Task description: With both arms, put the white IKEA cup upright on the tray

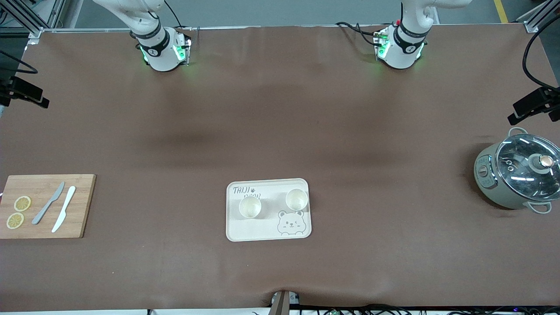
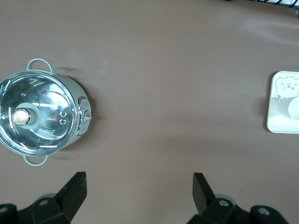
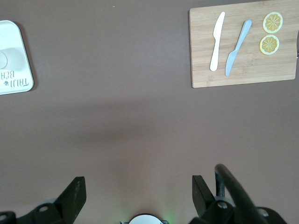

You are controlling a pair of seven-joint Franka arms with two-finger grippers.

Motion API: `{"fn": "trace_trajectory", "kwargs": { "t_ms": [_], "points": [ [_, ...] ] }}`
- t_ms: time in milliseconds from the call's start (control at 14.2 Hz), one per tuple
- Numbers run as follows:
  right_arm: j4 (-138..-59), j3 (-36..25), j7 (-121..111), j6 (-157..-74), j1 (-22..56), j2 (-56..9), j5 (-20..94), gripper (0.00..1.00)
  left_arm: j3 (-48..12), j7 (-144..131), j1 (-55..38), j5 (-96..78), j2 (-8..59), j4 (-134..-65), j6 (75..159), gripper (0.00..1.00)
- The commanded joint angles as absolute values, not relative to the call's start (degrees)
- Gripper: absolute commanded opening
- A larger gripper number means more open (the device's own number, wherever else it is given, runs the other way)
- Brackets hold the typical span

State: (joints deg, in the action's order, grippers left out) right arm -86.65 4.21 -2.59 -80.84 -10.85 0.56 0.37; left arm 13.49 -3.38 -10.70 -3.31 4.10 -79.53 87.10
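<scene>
Two white cups stood upright on the tray; both tools held wide open

The white cups [image 1: 250, 207] [image 1: 296, 199] are seated mouth-up on the cream tray [image 1: 267, 234], so placement is judged complete. The left tool [image 2: 139, 186] and right tool [image 3: 138, 189] are parked open over bare bench [image 1: 280, 122]; both are seen from the front.

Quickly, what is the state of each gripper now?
Left gripper: open, holding nothing, over bare table.
Right gripper: open, holding nothing, over bare table.
</scene>
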Motion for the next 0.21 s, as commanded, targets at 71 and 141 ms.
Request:
{"fn": "trace_trajectory", "kwargs": {
  "t_ms": [71,141],
  "points": [
    [-86.8,4.6,-2.5,-81.2,-10.7,0.9,-0.4,1.00,13.5,-3.3,-10.9,-1.7,4.8,-77.8,85.8,1.00],
    [-86.8,4.6,-2.5,-81.2,-10.7,0.9,-0.4,1.00,13.4,-3.5,-11.0,-1.6,4.8,-77.8,85.8,1.00]
  ]
}}
